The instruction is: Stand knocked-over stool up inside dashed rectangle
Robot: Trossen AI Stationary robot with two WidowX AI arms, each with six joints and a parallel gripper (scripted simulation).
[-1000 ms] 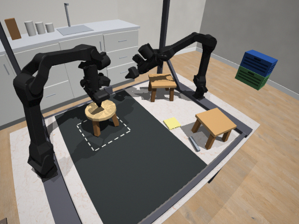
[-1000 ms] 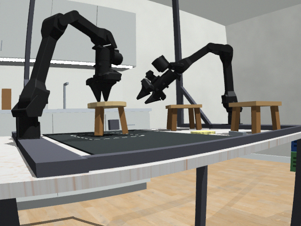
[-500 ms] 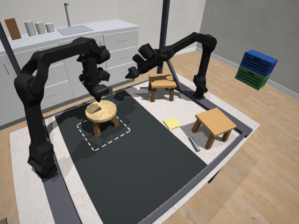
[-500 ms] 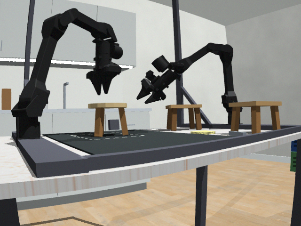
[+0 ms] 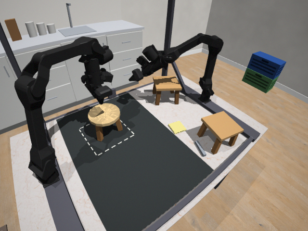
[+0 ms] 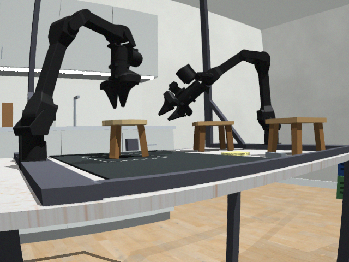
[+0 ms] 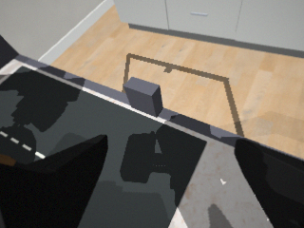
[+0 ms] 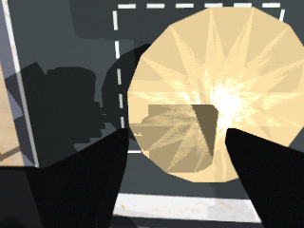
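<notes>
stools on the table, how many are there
3: a round, pale-topped wooden stool standing at the white dashed rectangle; a square brown wooden stool beside the grey bar; another brown wooden stool beyond the yellow pad.

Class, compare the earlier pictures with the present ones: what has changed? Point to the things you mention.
The right gripper (image 5: 101, 102) (image 6: 118, 107) (image 8: 177, 135) rose away from the seat of the round stool (image 5: 107, 116) (image 6: 124, 122) (image 7: 7, 160) (image 8: 190, 57), which seems to have settled slightly. Whether it had been gripped is unclear. The left gripper (image 5: 130, 80) (image 6: 164, 117) (image 7: 171, 143) and yellow pad (image 5: 177, 127) (image 6: 235, 153) stayed put.
</notes>
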